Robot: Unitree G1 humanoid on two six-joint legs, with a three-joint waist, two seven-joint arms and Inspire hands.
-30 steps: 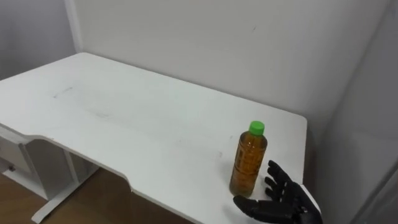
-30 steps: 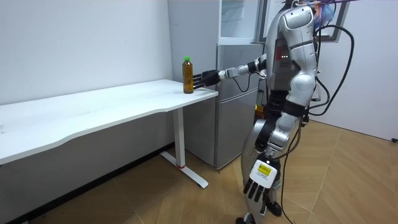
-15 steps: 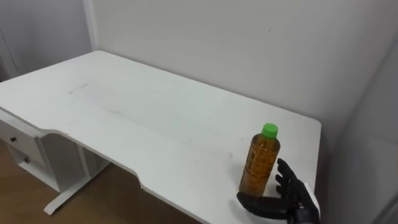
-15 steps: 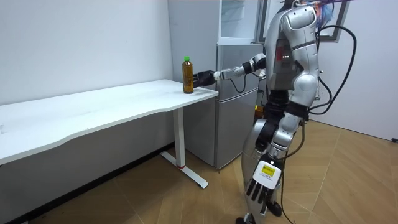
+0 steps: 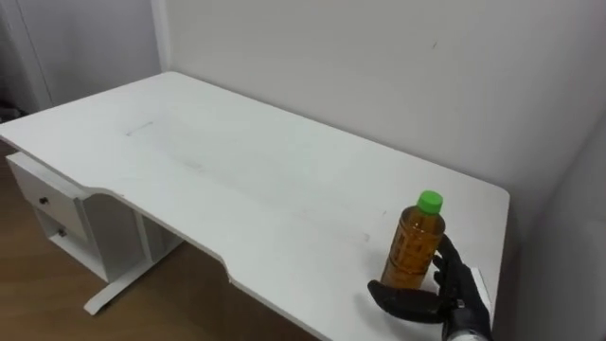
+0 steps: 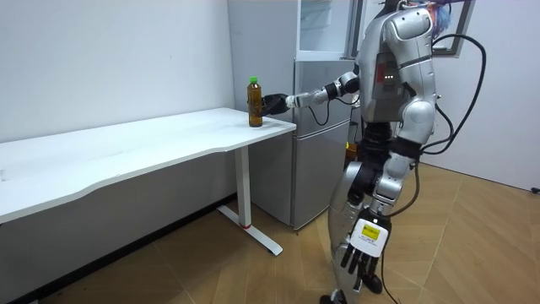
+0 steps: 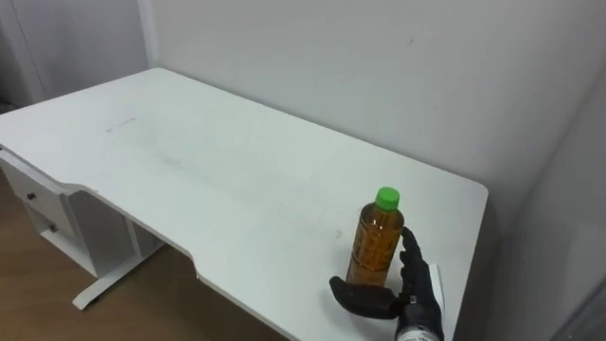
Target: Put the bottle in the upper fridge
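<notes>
One bottle [image 5: 415,242] upright on worktop [image 5: 237,161], near right corner — right robot hand [image 5: 453,301] spread around its base, thumb in front, fingers behind, not yet clamped. Left robot hand [image 6: 361,263] hangs relaxed, far off.

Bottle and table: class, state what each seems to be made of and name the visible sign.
The bottle: probably clear, glossy plastic, since amber liquid shows through; its green cap looks like opaque plastic. The table: smooth matt white top, perhaps laminate or painted board.
</notes>
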